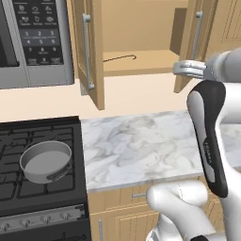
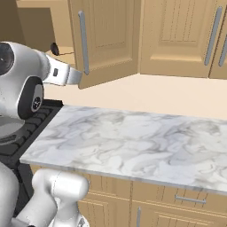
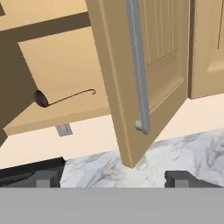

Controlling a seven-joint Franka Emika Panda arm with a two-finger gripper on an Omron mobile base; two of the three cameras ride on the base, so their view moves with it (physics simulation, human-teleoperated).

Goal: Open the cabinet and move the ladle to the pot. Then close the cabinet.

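The cabinet (image 1: 141,28) stands with both doors swung out. On its shelf lies the ladle (image 1: 120,58), thin handle to the right; in the hand view its dark bowl (image 3: 42,99) is at the left. My gripper (image 1: 179,68) hovers just in front of the right door's lower edge (image 2: 106,66), near its bar handle (image 3: 139,65). The fingertips (image 3: 46,179) sit wide apart with nothing between them, so the gripper (image 3: 113,179) is open. The grey pot (image 1: 45,161) rests on the stove's front right burner, far below and left of the gripper.
A grey microwave (image 1: 33,37) hangs left of the cabinet above the black stove (image 1: 47,136). A marble counter (image 1: 141,141) runs to the right over base cabinets (image 2: 177,199). More closed wall cabinets (image 2: 177,35) continue right. A wall outlet (image 3: 64,130) sits under the shelf.
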